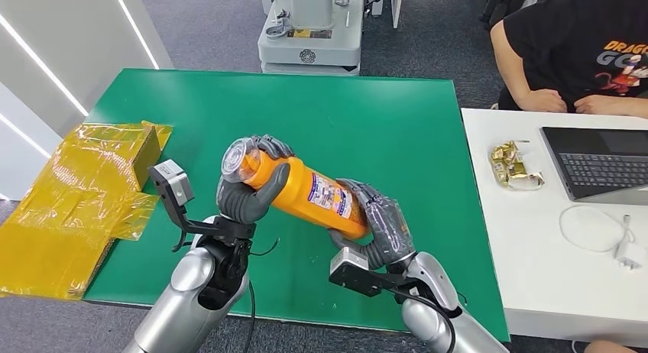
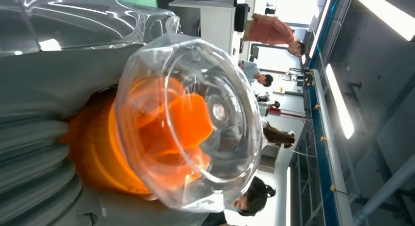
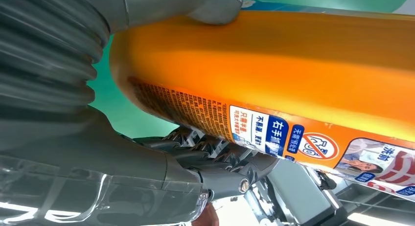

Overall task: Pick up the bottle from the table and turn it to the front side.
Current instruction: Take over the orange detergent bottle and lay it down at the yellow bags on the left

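An orange bottle point(image 1: 306, 189) with a clear cap point(image 1: 238, 159) and a printed label hangs tilted above the green table point(image 1: 367, 116), cap end toward the left. My left hand point(image 1: 250, 186) grips it just below the cap, and the left wrist view looks straight onto the clear cap point(image 2: 195, 123). My right hand point(image 1: 376, 223) holds the bottle's base end. Up close in the right wrist view, the orange body and its label point(image 3: 293, 84) lie across my right hand point(image 3: 122, 138), with the thumb pressing on the near side.
A yellow wrapped box point(image 1: 84, 192) sits at the table's left edge. A white desk point(image 1: 535, 238) to the right carries a laptop point(image 1: 600, 162), gold wrappers point(image 1: 516, 166) and a white cable. A person point(image 1: 581, 47) sits behind it. A robot base point(image 1: 309, 32) stands beyond the table.
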Robot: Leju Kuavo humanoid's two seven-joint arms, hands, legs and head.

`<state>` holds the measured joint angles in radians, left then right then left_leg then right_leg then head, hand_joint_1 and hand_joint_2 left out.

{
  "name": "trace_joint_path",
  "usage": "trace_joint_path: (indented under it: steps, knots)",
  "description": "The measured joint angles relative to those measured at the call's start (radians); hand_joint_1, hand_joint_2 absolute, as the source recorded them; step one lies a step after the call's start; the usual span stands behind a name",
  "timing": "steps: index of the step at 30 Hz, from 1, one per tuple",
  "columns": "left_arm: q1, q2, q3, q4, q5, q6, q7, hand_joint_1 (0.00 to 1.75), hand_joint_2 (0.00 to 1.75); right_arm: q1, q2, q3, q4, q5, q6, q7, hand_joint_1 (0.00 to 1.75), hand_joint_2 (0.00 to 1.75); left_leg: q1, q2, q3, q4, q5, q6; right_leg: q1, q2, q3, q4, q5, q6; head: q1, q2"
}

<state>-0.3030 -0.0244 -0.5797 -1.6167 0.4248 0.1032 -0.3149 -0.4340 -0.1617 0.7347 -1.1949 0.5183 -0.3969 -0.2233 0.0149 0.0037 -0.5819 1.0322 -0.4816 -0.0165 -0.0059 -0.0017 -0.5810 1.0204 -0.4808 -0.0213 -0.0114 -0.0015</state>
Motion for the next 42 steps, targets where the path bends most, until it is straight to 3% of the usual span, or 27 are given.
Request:
trace_joint_path:
  steps: [7, 9, 14, 16, 17, 33, 42]
  knots:
    - [0.0, -0.002, -0.001, 0.0, 0.001, 0.001, -0.001, 1.75, 1.75, 0.0, 0.0, 0.0, 0.002, -0.006, -0.006, 0.0, 1.75, 1.75, 0.0, 0.0, 0.0, 0.0, 0.0, 0.0, 0.0, 0.0, 0.0, 0.0, 0.0, 0.0, 0.0, 0.0]
    - [0.0, -0.004, -0.001, 0.0, 0.001, 0.001, -0.001, 1.75, 1.75, 0.001, 0.0, -0.001, 0.002, -0.008, -0.006, 0.0, 1.61, 1.75, 0.0, 0.0, 0.0, 0.0, 0.0, 0.0, 0.0, 0.0, 0.0, 0.0, 0.0, 0.0, 0.0, 0.0]
    - [0.0, -0.006, -0.001, 0.0, 0.002, 0.001, 0.0, 1.75, 1.75, 0.003, 0.0, -0.002, 0.0, -0.015, -0.009, 0.001, 0.35, 1.75, 0.0, 0.0, 0.0, 0.0, 0.0, 0.0, 0.0, 0.0, 0.0, 0.0, 0.0, 0.0, 0.0, 0.0]
    - [0.0, -0.007, -0.001, 0.0, 0.002, 0.002, 0.0, 1.75, 1.75, 0.007, 0.001, -0.004, -0.006, -0.021, -0.009, 0.001, 0.05, 1.75, 0.0, 0.0, 0.0, 0.0, 0.0, 0.0, 0.0, 0.0, 0.0, 0.0, 0.0, 0.0, 0.0, 0.0]
    - [0.001, -0.008, -0.001, 0.0, 0.001, 0.003, 0.001, 1.75, 1.75, 0.01, 0.002, -0.006, -0.011, -0.024, -0.01, 0.001, 0.0, 1.75, 0.0, 0.0, 0.0, 0.0, 0.0, 0.0, 0.0, 0.0, 0.0, 0.0, 0.0, 0.0, 0.0, 0.0]
    - [0.022, -0.004, 0.0, 0.0, -0.004, 0.026, 0.01, 1.75, 1.75, 0.073, 0.012, -0.044, -0.129, -0.059, -0.038, -0.004, 0.0, 1.75, 0.0, 0.0, 0.0, 0.0, 0.0, 0.0, 0.0, 0.0, 0.0, 0.0, 0.0, 0.0, 0.0, 0.0]
    - [0.034, 0.006, 0.014, 0.0, -0.038, 0.074, -0.002, 1.75, 1.75, 0.183, 0.012, -0.089, -0.284, -0.15, -0.109, -0.067, 0.0, 1.75, 0.0, 0.0, 0.0, 0.0, 0.0, 0.0, 0.0, 0.0, 0.0, 0.0, 0.0, 0.0, 0.0, 0.0]
